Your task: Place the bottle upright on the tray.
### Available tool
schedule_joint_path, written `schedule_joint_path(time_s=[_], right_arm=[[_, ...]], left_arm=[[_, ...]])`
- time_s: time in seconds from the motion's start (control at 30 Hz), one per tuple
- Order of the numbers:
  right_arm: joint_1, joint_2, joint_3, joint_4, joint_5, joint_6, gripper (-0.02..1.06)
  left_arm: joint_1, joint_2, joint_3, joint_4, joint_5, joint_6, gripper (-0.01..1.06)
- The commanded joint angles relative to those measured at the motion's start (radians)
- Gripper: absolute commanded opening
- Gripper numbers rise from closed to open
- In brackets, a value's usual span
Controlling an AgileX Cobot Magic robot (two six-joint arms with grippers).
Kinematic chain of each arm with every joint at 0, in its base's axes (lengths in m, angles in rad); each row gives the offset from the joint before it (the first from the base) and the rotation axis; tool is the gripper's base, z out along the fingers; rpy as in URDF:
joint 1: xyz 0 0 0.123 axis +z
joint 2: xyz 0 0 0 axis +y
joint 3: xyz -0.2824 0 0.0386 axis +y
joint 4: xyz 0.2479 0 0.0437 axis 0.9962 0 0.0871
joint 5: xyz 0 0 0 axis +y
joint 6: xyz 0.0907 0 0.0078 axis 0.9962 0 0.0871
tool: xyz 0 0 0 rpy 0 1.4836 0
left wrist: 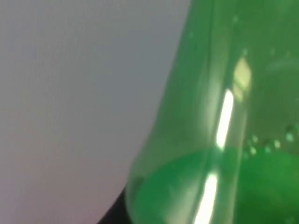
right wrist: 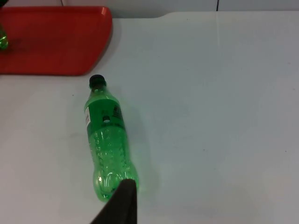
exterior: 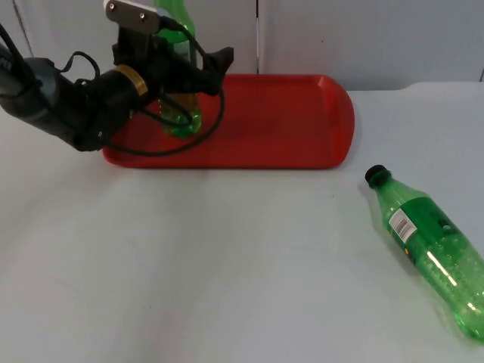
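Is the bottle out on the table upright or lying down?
Lying down: the second bottle rests on its side on the table, cap toward the tray.

A white counter stretches back to a grey partition wall. Two things lie directly on it. A red tray with rounded corners sits flat at about 12 o'clock, close to the wall. A green plastic bottle with a black cap lies on its side at about 4 o'clock, close to the tray, its cap end pointing toward 10 o'clock, toward the tray's near corner.
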Motion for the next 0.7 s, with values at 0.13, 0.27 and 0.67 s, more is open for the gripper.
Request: schedule_joint_path(time_s=[0.13,0.27,0.67], right_arm=[[0.0,-0.003,0.001,0.002,-0.007,-0.005,1.05],[0.0,-0.003,0.001,0.002,-0.007,-0.005,1.05],[0.0,-0.003,0.001,0.002,-0.007,-0.005,1.05]], left_arm=[[0.029,-0.016,0.055,0.012,-0.039,-0.08,1.05],[0.035,-0.016,0.077,0.017,-0.096,-0.08,1.05],[0.062,-0.029,0.224,0.041,-0.313,-0.08,1.05]])
